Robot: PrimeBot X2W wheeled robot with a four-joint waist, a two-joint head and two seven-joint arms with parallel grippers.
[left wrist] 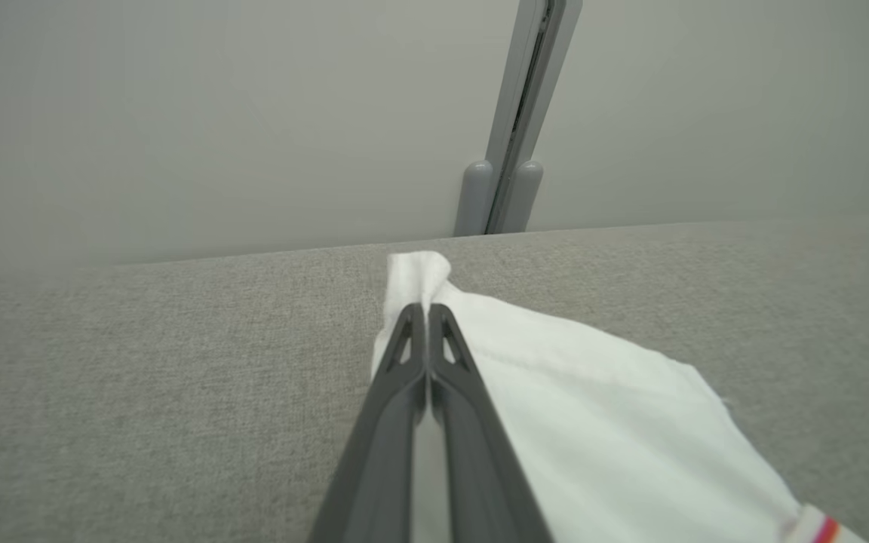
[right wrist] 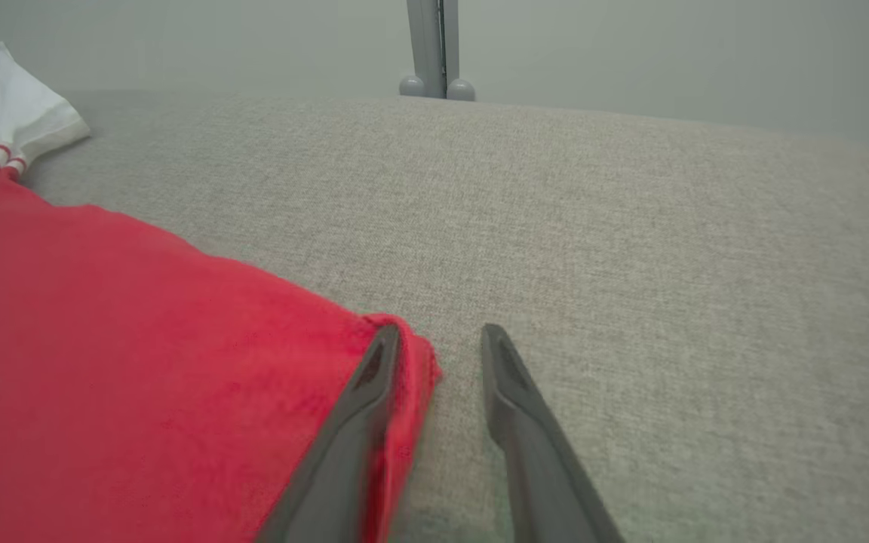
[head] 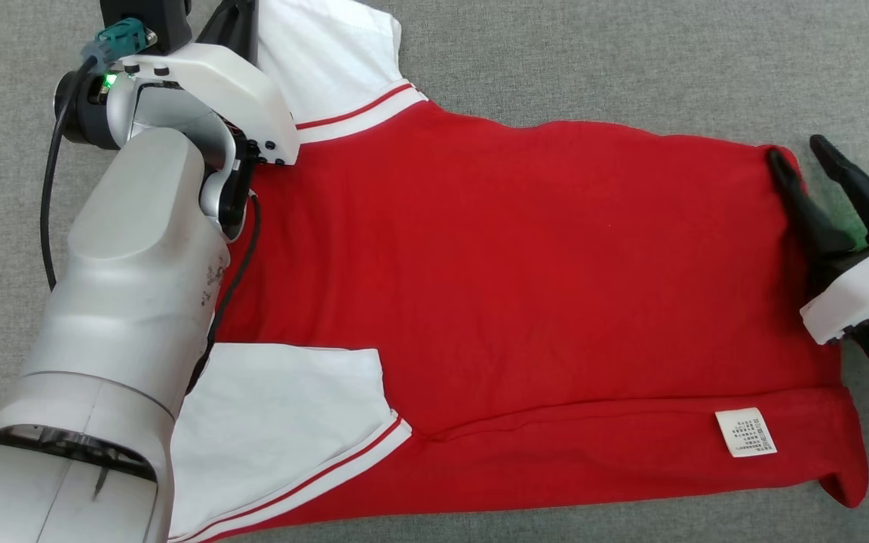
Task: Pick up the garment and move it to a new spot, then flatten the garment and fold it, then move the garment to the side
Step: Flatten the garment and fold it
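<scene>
The garment [head: 525, 286] is a red shirt with white sleeves, spread flat on a grey cloth surface [head: 631, 60]. My left gripper [left wrist: 425, 313] is shut on the edge of the far white sleeve [left wrist: 593, 422], with a tuft of white cloth poking out past the fingertips. In the head view its forearm covers the shirt's left side. My right gripper [head: 796, 151] stands open at the shirt's far right corner. Its left finger [right wrist: 363, 392] rests on the red hem corner [right wrist: 412, 362], and the other finger [right wrist: 517, 407] lies on the bare grey cloth.
A white care label [head: 745, 431] shows on the folded-over near strip of the shirt. A grey upright post [right wrist: 434, 45] stands behind the surface's far edge, against a pale wall. Bare grey cloth stretches beyond the shirt at the top and right.
</scene>
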